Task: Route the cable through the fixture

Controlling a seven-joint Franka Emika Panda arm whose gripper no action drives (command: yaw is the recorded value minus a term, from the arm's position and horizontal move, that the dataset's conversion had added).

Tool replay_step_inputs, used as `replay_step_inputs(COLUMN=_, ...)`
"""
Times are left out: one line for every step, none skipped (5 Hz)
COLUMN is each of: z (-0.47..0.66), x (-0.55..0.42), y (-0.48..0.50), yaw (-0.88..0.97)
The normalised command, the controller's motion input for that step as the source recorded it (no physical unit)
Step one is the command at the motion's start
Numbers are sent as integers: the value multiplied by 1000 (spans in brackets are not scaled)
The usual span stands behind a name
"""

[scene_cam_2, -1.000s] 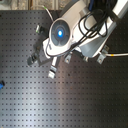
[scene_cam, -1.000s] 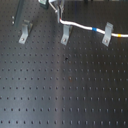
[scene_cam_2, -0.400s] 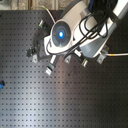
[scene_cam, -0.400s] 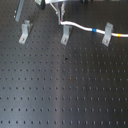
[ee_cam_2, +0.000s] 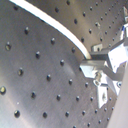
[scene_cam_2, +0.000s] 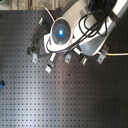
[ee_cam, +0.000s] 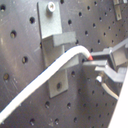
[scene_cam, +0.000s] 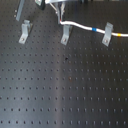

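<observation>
The black perforated board (scene_cam: 65, 90) lies wide and bare on the side of the middle fixture (scene_cam: 65, 35) towards the first exterior view's bottom edge, row after row of holes with nothing standing on it. All the crowding is around that clip: a twin clip (scene_cam: 24, 32) stands to its left in the first exterior view, another (scene_cam: 107, 33) to its right, and the arm's dark bulk hangs just past it at that view's top edge. In the second exterior view the arm's pale body (scene_cam_2: 80, 35) with its glowing blue light covers most of the clip row, so little can be seen there.

The cable (scene_cam: 82, 26) runs from the right-hand clip, where a yellow band (scene_cam: 118, 35) sits just beyond it and a blue band (scene_cam: 96, 30) just short of it, then curves up past the middle fixture towards the gripper (scene_cam: 59, 6).

In the first wrist view the gripper (ee_cam: 94, 64) is clenched on the cable at a red mark, and the white cord sweeps across the front of the fixture (ee_cam: 56, 47), touching or very nearly touching its upright; I cannot tell whether it sits inside the clip. The second wrist view shows the cable (ee_cam_2: 55, 27) arcing over the board into the gripper (ee_cam_2: 90, 67).
</observation>
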Motion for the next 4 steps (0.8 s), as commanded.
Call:
replay_step_inputs(z=-7, x=301, y=36, yaw=157)
replay_step_inputs(z=164, x=389, y=62, yaw=131)
replay_step_inputs(z=155, x=63, y=8, yaw=0)
replay_step_inputs(z=100, x=14, y=-126, yaw=86)
